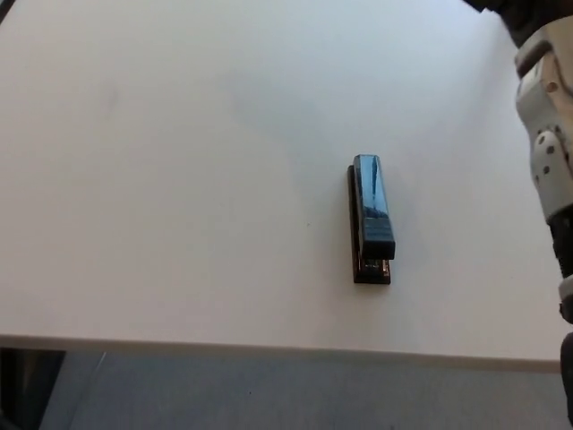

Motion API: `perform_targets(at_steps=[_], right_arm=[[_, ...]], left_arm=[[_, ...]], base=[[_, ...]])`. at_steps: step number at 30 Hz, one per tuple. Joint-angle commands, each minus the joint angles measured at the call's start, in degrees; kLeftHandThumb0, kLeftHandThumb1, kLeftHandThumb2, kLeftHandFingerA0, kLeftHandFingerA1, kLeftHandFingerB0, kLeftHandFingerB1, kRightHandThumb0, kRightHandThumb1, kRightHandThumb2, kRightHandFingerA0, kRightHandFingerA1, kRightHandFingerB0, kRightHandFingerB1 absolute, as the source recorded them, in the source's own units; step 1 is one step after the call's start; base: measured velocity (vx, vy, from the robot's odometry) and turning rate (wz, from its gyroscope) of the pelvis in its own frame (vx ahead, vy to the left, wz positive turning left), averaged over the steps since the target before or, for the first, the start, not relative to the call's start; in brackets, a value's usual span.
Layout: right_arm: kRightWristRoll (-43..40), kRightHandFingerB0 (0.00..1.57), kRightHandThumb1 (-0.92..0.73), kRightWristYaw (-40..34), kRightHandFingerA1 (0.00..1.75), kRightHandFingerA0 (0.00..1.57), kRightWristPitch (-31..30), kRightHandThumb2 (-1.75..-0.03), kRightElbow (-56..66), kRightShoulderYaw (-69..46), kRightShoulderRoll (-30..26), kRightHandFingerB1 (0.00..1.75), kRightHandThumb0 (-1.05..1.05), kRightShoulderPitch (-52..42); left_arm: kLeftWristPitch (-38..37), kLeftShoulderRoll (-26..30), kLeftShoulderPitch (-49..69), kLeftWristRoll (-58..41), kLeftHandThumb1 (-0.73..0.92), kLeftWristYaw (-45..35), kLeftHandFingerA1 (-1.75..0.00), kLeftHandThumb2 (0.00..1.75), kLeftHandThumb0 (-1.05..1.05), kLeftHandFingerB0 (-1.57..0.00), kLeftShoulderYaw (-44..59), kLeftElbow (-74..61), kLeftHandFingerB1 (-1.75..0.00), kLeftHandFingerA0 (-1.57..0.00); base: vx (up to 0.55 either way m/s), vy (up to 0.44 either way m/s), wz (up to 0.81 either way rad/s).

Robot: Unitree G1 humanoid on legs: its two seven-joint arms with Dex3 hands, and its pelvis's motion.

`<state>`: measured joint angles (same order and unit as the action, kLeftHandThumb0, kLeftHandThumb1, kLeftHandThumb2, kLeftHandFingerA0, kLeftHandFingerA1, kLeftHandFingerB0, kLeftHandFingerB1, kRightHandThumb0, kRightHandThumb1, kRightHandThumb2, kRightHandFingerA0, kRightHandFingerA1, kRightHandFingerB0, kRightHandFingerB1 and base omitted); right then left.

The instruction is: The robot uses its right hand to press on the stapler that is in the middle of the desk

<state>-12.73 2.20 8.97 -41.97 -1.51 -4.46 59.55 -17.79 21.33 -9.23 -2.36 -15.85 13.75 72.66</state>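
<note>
Black stapler (371,219) lay on the white desk (179,179); my right forearm (548,134) showed, part of the right hand visible.

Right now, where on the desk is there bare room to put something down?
Everything left of the stapler is bare desk, out to the left edge, and so is the far strip beyond it. The near strip before the front edge is thin. Right of the stapler is tighter: the robot's right arm hangs over that side.

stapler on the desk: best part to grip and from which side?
Grip the stapler across its narrow width at mid-body, coming from above. It lies flat on the desk, long axis running near to far, with both long sides clear of anything.
</note>
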Motion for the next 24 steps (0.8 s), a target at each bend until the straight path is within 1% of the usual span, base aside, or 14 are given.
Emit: perform_targets(at_steps=[1,6,8,9,11,12,14,15,16,17,20,21,23,24], right_arm=[[5.5,0.72,-0.81,-3.0,0.91,1.22,2.6,-0.64,-12.3,2.0,4.9,1.05,-0.16,2.1],[5.8,0.71,-0.80,-3.9,0.91,1.22,6.1,-0.65,-19.3,1.4,8.0,1.23,-0.16,-0.2],[6.7,0.73,-0.80,-4.9,0.90,1.25,6.1,-0.65,-21.0,1.6,8.7,1.16,-0.17,-0.7],[5.0,0.72,-0.77,-3.1,0.90,1.26,5.1,-0.72,-21.8,0.3,9.8,1.15,-0.11,-1.6],[4.6,0.75,-0.75,-2.5,0.91,1.25,5.0,-0.74,-22.6,-0.6,10.4,1.11,-0.10,-1.9],[4.7,0.78,-0.76,-2.4,0.92,1.24,5.4,-0.72,-23.3,-0.7,10.9,1.07,-0.12,-2.4],[6.0,0.77,-0.78,-3.3,0.86,1.23,6.4,-0.68,-24.8,-0.5,11.9,1.09,-0.20,-3.2],[6.6,0.75,-0.79,-3.5,0.87,1.24,6.8,-0.67,-25.4,-0.3,12.3,1.13,-0.21,-3.5],[6.4,0.76,-0.79,-3.1,0.83,1.23,7.0,-0.65,-26.0,-0.5,12.9,1.15,-0.22,-4.0],[6.1,0.78,-0.77,-2.7,0.81,1.24,6.9,-0.68,-26.4,-0.9,13.3,1.13,-0.20,-4.3],[6.9,0.81,-0.76,-2.6,0.88,1.25,6.7,-0.75,-28.1,-1.2,13.9,1.09,-0.14,-4.7],[7.0,0.80,-0.76,-2.8,0.89,1.26,6.6,-0.75,-28.3,-1.4,14.0,1.12,-0.17,-4.8],[7.2,0.79,-0.74,-3.1,0.93,1.26,5.7,-0.78,-29.0,-1.7,14.3,1.16,-0.14,-5.2],[7.2,0.77,-0.74,-3.8,0.96,1.25,5.1,-0.78,-29.7,-2.0,14.6,1.17,-0.14,-5.9]], left_arm=[[-1.7,1.5,1.3,0.4,0.77,-0.4,-0.45,1.03,-0.82,-0.10,-0.2,0.4,-0.39,-0.16],[-2.1,1.3,1.4,0.3,0.77,-0.9,-0.45,1.04,-0.81,-0.09,-0.4,0.4,-0.40,-0.17],[-2.6,1.4,1.5,0.4,0.91,-1.3,-0.37,0.73,-0.82,-0.11,-0.6,0.4,-0.26,-0.23],[-2.6,1.3,1.2,0.1,0.50,-1.4,-0.49,1.10,-0.36,0.00,-0.3,0.2,-0.48,-0.01],[-2.6,1.4,1.2,0.3,0.50,-1.4,-0.49,1.10,-0.36,0.00,-0.6,0.1,-0.48,-0.01],[-2.4,1.4,1.1,0.4,0.77,-1.3,-0.46,1.03,-0.81,-0.10,-0.7,0.2,-0.40,-0.16],[-2.0,1.3,1.0,-0.1,0.91,-1.8,-0.35,0.71,-0.79,-0.11,-0.4,0.3,-0.26,-0.22],[-2.2,1.3,1.0,-0.1,0.77,-1.9,-0.45,1.03,-0.80,-0.09,-0.4,0.3,-0.40,-0.15],[-2.2,1.2,0.9,-0.1,0.52,-1.8,-0.48,1.11,-0.36,0.00,-0.4,0.4,-0.48,-0.01],[-2.4,1.3,1.0,-0.1,0.50,-2.0,-0.48,1.10,-0.36,0.00,-0.4,0.5,-0.48,-0.01],[-2.2,1.4,0.5,0.3,0.91,-1.2,-0.36,0.73,-0.80,-0.11,-0.7,0.2,-0.27,-0.23],[-2.4,1.3,0.6,0.3,0.77,-1.1,-0.45,1.03,-0.81,-0.09,-0.8,0.2,-0.40,-0.16],[-2.5,1.4,0.5,0.7,0.77,-0.4,-0.45,1.04,-0.81,-0.09,-1.1,0.2,-0.40,-0.17],[-2.1,1.4,0.4,0.0,0.49,-1.1,-0.48,1.09,-0.36,0.00,-0.6,0.2,-0.48,-0.01]], base=[[0.00,0.000,0.00],[0.00,0.000,0.00],[0.00,0.000,0.00],[0.00,0.000,0.00],[0.00,0.000,0.00],[0.00,0.000,0.00],[0.00,0.000,0.00],[0.00,0.000,0.00],[0.00,0.000,0.00],[0.00,0.000,0.00],[0.00,0.000,0.00],[0.00,0.000,0.00],[0.00,0.000,0.00],[0.00,0.000,0.00]])
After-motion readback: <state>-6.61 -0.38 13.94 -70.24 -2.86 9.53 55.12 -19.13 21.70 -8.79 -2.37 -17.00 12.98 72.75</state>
